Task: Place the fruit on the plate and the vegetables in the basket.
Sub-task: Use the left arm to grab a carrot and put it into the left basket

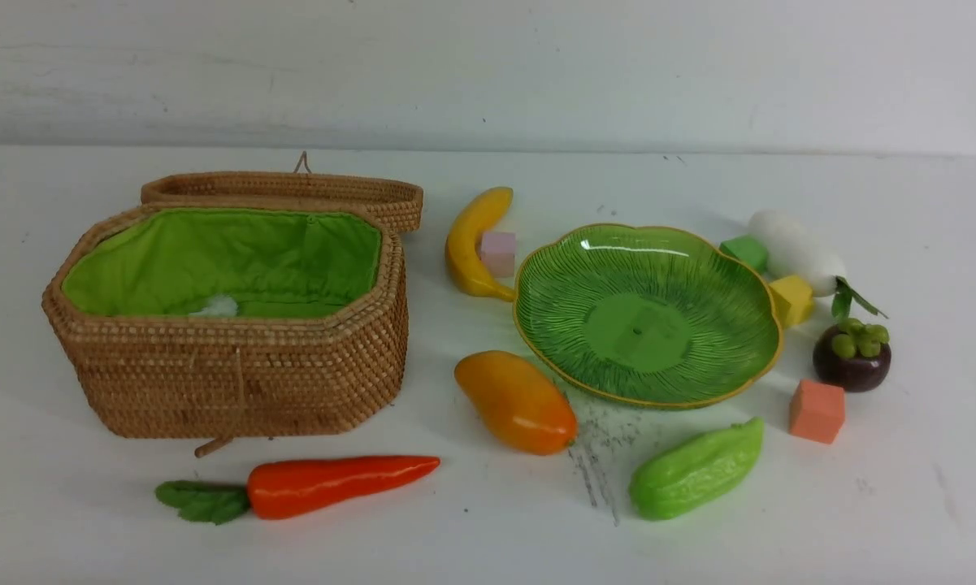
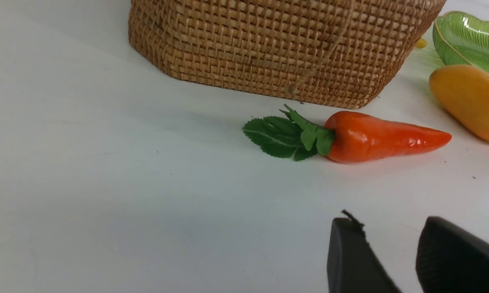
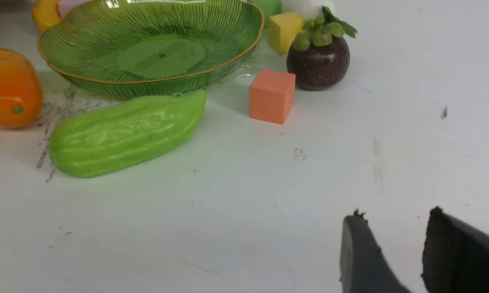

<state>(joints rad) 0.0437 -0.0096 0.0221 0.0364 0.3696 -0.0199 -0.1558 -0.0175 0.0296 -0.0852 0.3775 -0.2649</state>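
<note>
Four foam cubes sit among toy produce on a white table [image 1: 536, 528], around a green glass plate [image 1: 638, 325] with a scalloped, gilt-edged rim. The pink cube [image 1: 498, 253] sits beside the inner curve of the banana [image 1: 467, 244], between it and the plate. At the plate's right, the green cube [image 1: 744, 253] and yellow cube [image 1: 792, 301] stand between the rim and a smooth white radish [image 1: 796, 252]. The orange cube [image 1: 817, 411] sits near the mangosteen [image 1: 852, 357], round and dark purple beneath its green cap.

An octagonal basket [image 1: 236, 374] of woven wicker stands at left, its lid [image 1: 292, 191] open behind it, bright green cloth [image 1: 219, 256] lining the inside and a small white object [image 1: 215, 306] within. A glossy, tapering carrot [image 1: 333, 485] lies in front; an oval mango [image 1: 520, 402] rests between basket and plate, and a ridged gourd [image 1: 695, 471] lies nearer the camera than the plate. The fingers of the left gripper [image 2: 391, 221] and right gripper [image 3: 395, 213] are parted, grasping nothing.
</note>
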